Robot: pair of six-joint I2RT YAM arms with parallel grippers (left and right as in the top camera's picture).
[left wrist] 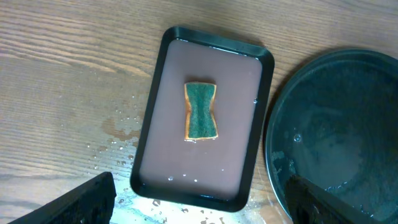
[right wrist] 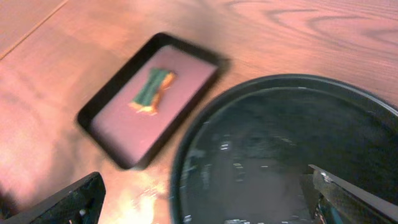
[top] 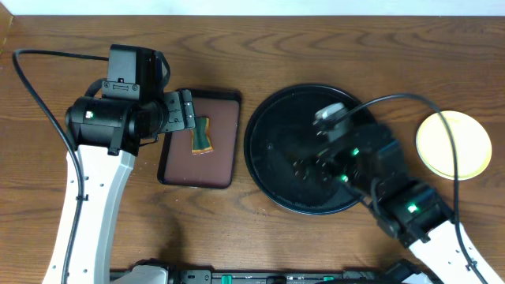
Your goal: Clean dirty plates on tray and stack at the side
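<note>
A pale yellow plate [top: 454, 144] lies on the table at the far right, beside the round black tray [top: 260, 166]; a cable crosses over it. The light blue and mint green plates are out of view. The round tray holds no plate and looks wet in the left wrist view [left wrist: 336, 124] and the right wrist view [right wrist: 280, 143]. My right gripper [top: 316, 162] [right wrist: 208, 205] is open and empty above the round tray's left part. My left gripper [top: 185, 110] [left wrist: 199, 205] is open and empty above the rectangular tray.
A black rectangular tray [top: 197, 183] [left wrist: 268, 93] [right wrist: 106, 99] of pinkish liquid stands left of the round tray. A green and orange sponge [top: 203, 136] [left wrist: 201, 111] [right wrist: 152, 90] lies in it. Water drops [left wrist: 124, 149] wet the wood beside it.
</note>
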